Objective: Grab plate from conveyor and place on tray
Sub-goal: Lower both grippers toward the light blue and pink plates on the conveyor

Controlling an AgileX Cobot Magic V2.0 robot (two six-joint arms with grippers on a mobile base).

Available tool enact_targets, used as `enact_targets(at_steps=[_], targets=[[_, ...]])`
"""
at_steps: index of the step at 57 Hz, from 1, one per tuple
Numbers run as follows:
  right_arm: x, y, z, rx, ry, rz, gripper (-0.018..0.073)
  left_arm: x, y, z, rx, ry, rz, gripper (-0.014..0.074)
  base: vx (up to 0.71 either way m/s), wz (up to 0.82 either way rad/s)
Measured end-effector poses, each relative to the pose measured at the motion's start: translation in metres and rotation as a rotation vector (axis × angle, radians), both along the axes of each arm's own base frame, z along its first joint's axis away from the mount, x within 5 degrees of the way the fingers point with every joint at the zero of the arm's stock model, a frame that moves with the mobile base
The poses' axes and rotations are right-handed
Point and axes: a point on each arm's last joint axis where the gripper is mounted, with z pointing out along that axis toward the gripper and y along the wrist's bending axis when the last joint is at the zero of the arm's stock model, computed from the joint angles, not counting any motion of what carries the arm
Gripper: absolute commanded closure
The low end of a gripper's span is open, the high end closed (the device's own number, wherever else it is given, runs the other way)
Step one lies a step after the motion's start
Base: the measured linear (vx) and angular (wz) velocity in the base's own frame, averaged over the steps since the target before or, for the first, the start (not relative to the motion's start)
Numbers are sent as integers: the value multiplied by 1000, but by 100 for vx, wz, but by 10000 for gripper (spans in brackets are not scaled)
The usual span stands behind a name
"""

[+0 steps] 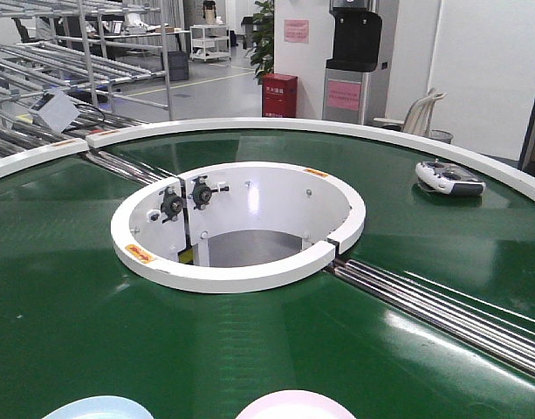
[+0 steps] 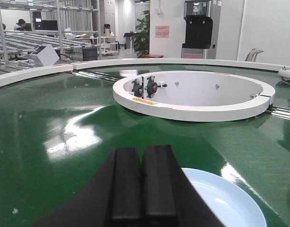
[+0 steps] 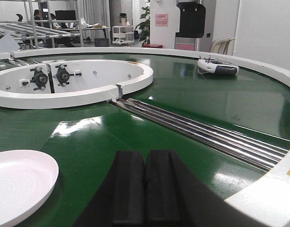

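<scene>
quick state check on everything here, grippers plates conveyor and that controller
left gripper, shut, empty
right gripper, shut, empty
pink plate, lying flat on the conveyor, empty, not gripped
blue plate, lying flat on the conveyor, empty, not gripped
remote controller, resting on the conveyor near its outer edge
conveyor, running or stopped cannot be told
tray, not in view

A light blue plate (image 2: 225, 201) lies flat at the near edge, its glossy face bare. Well away on the far right sits a white-and-grey remote controller (image 1: 449, 178). Beyond, a black-and-grey water dispenser (image 1: 355, 61) stands against the white wall, with a red cabinet (image 1: 278, 95) just to its left. A leafy plant (image 1: 264, 39) and a pink notice (image 1: 296, 31) are above the cabinet. Steel roller racks (image 1: 75, 52) fill the left side, and a small grey box (image 1: 53, 109) sits tilted beside them.
</scene>
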Motion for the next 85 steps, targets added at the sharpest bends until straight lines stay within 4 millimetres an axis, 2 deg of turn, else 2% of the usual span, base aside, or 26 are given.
enact_targets(at_steps=[32, 39, 44, 48, 51, 57, 60, 61, 62, 64, 68, 74, 76, 79, 85], targets=[[0, 0, 0, 0, -5, 0, 568, 0, 0, 0, 0, 0, 0, 594, 0, 0], [-1, 1, 10, 13, -111, 9, 568, 0, 0, 2, 1, -24, 1, 594, 0, 0], [-2, 1, 20, 37, -203, 16, 568, -1, 0, 10, -10, -121, 1, 594, 0, 0], [-6, 1, 39, 57, -252, 16, 568, -4, 0, 28, -42, -231, -2, 594, 0, 0], [-14, 0, 71, 64, -325, 16, 568, -10, 0, 53, -50, -312, -5, 594, 0, 0], [-30, -2, 141, 57, -431, 12, 568, -28, 1, 125, -24, -467, -2, 594, 0, 0], [-37, -2, 179, 44, -473, 8, 568, -36, 1, 170, 8, -524, 7, 594, 0, 0], [-34, -2, 187, 34, -461, 5, 568, -33, 1, 179, 20, -516, 10, 594, 0, 0], [-37, -2, 204, 22, -481, 1, 568, -35, 1, 192, 28, -527, 12, 594, 0, 0], [-34, -2, 218, -1, -471, -6, 568, -30, 0, 217, 49, -516, 17, 594, 0, 0], [-18, -2, 247, -45, -420, -18, 568, -10, 0, 245, 58, -438, 16, 594, 0, 0], [23, 1, 261, -81, -295, -21, 568, 36, -1, 258, 68, -246, 9, 594, 0, 0], [39, 2, 259, -86, -242, -18, 568, 54, -1, 256, 71, -169, 6, 594, 0, 0], [53, 3, 253, -90, -182, -16, 568, 74, -1, 249, 72, -90, 2, 594, 0, 0], [81, 5, 240, -95, -65, -11, 564, 99, -1, 236, 73, 16, -2, 590, 0, 0]])
